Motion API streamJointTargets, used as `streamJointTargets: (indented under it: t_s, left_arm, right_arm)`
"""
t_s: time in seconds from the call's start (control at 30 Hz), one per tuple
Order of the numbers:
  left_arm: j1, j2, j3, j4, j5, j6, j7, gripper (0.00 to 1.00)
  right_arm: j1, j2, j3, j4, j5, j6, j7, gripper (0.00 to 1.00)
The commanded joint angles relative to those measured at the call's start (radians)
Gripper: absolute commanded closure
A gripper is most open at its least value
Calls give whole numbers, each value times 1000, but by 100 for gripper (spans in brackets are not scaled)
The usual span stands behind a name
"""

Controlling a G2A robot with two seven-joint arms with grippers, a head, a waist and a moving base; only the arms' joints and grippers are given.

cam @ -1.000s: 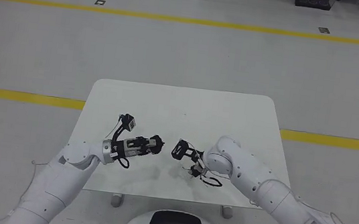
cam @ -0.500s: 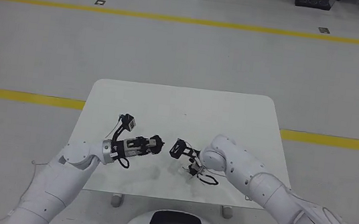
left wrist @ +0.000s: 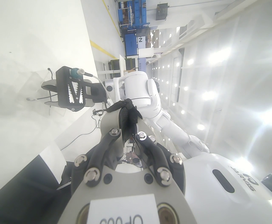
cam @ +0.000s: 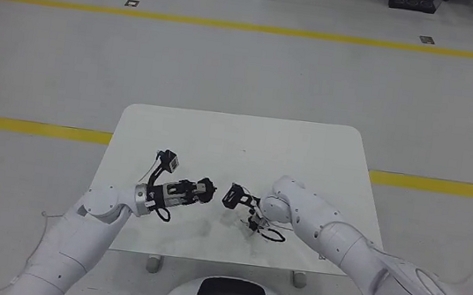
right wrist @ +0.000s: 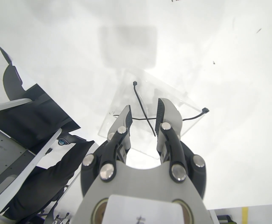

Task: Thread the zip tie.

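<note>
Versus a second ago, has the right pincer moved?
Yes, slightly. In the top view the right pincer has crept toward the table's left edge, narrowing the gap to the left pincer, which holds its place.

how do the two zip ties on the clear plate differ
The straighter zip tie has its head inside the clear plate; the curved zip tie lies across it, head at the plate's corner. Both are black and thin, crossing beneath the open right gripper, ungripped.

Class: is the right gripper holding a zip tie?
No, the right gripper hangs open above two crossed zip ties on a clear tray.
</note>
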Motion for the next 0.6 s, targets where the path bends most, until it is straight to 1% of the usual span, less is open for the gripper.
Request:
streamJointTargets:
  t_s: [0.0, 0.3, 0.4, 0.57]
  left_arm:
    - [0, 0, 0, 0, 0, 0, 0, 100]
    - [0, 0, 0, 0, 0, 0, 0, 100]
    - [0, 0, 0, 0, 0, 0, 0, 100]
    - [0, 0, 0, 0, 0, 0, 0, 100]
  right_arm:
    - [4, -6, -6, 12, 2, 0, -4, 74]
    - [17, -30, -33, 55, 7, 0, -17, 77]
    - [21, -37, -38, 68, 8, 0, -18, 82]
    - [27, -47, -45, 85, 11, 0, -22, 96]
